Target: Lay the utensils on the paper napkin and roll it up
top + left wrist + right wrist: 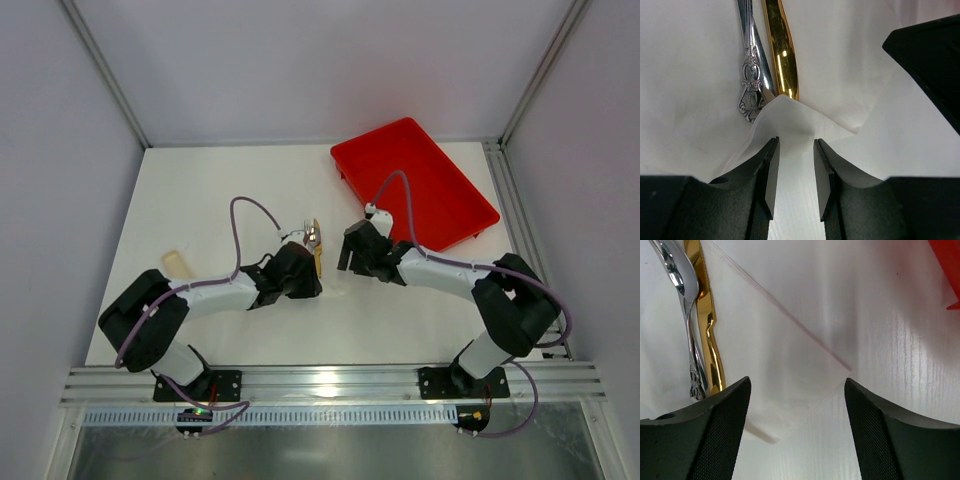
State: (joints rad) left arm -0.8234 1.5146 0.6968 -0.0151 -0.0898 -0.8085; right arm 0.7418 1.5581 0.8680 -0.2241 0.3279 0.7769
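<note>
The white paper napkin (790, 340) lies flat on the table and hardly shows in the top view. A silver spoon with an ornate handle (752, 85) and a golden knife (782, 55) lie side by side on it; both also show in the top view (317, 247). One napkin corner (787, 117) is folded up over the handle ends. My left gripper (795, 141) is open around that corner, with napkin between the fingers. My right gripper (797, 381) is wide open above another corner of the napkin, to the right of the utensils.
The red tray (440, 170) stands at the back right, its corner in the right wrist view (947, 265). A pale tan piece (178, 263) lies on the table behind the left arm. The two grippers (312, 282) (346, 258) are close together mid-table.
</note>
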